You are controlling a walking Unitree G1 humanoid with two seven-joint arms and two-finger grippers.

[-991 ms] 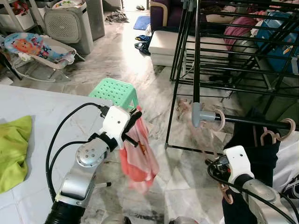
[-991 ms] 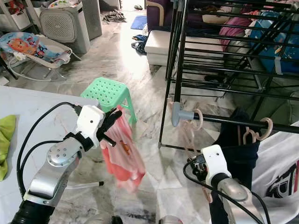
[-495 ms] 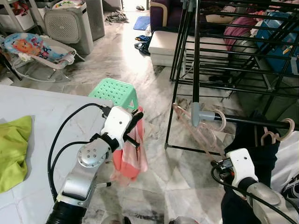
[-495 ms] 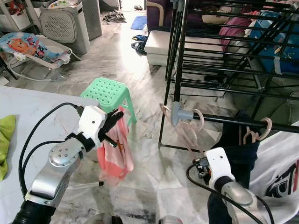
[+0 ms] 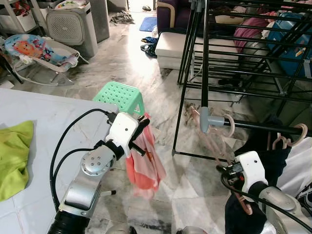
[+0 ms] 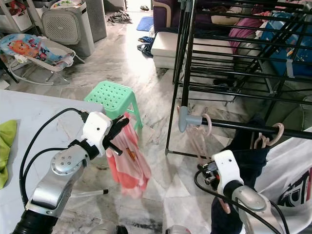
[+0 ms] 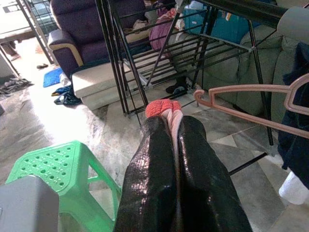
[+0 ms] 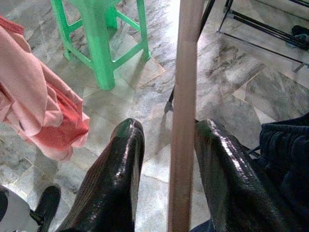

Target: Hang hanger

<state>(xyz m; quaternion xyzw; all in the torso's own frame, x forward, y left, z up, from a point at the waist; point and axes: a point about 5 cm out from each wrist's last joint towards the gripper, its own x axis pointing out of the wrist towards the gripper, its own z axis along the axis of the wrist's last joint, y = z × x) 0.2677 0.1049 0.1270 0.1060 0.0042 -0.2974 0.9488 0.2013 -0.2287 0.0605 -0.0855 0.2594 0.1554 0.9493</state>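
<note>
Our left arm reaches forward from the white desk [image 5: 44, 122], bent at the elbow, and the left gripper [image 7: 176, 145] has its jaws pinched tight on a pink-red garment [image 5: 145, 163]. The cloth hangs down from the jaws above the marble floor [image 5: 122, 63], just in front of the green plastic stool [image 5: 121, 95].

Our right arm comes in low from the right, and the right gripper [image 8: 169, 145] has the straight bar of a pink hanger [image 8: 185, 96] between its jaws, which stand open on either side of it. In the head views the hanger [image 5: 209, 134] slants up from that gripper toward the grey end cap [image 5: 205, 120] of the black drying rack [image 5: 204, 53]. We cannot tell whether its hook is over the horizontal rail [image 5: 265, 127]. Further along that rail, other pink hooks [image 5: 303, 130] carry a dark garment [image 5: 265, 151] and a white one [image 6: 292, 165].

A green cloth [image 5: 14, 156] lies on the desk at our left.
</note>
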